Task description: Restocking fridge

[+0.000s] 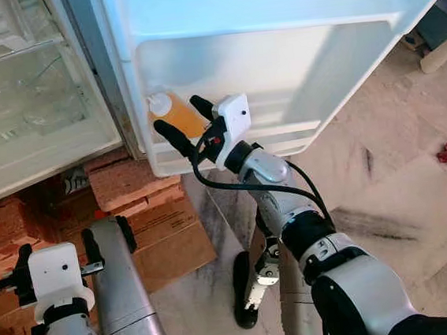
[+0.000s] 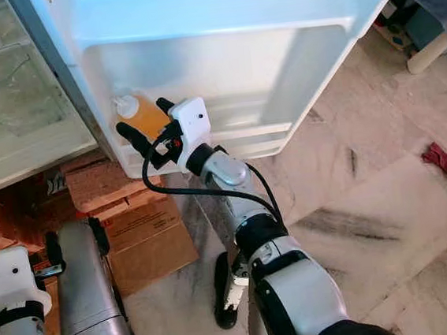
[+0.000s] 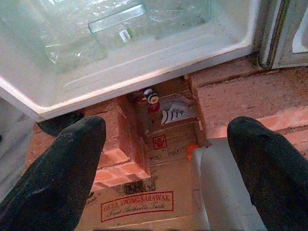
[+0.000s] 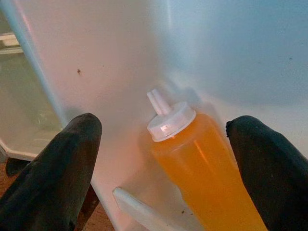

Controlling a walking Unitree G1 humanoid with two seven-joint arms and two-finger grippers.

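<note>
The orange bottle (image 1: pixel 172 113) stands in the fridge door shelf (image 1: pixel 284 142), upper centre; the right pincer (image 1: pixel 181 121) is spread wide around it, not touching. The left pincer (image 1: pixel 73 253), lower left, is open and empty.

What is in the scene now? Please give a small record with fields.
place: open white fridge door, lower door shelf
item: clear squeeze bottle of orange liquid, white nozzle cap, standing in the shelf's hinge-side corner
right gripper: open, fingers on either side of the bottle
left gripper: open, low over cardboard boxes
floor: marble tiles
</note>
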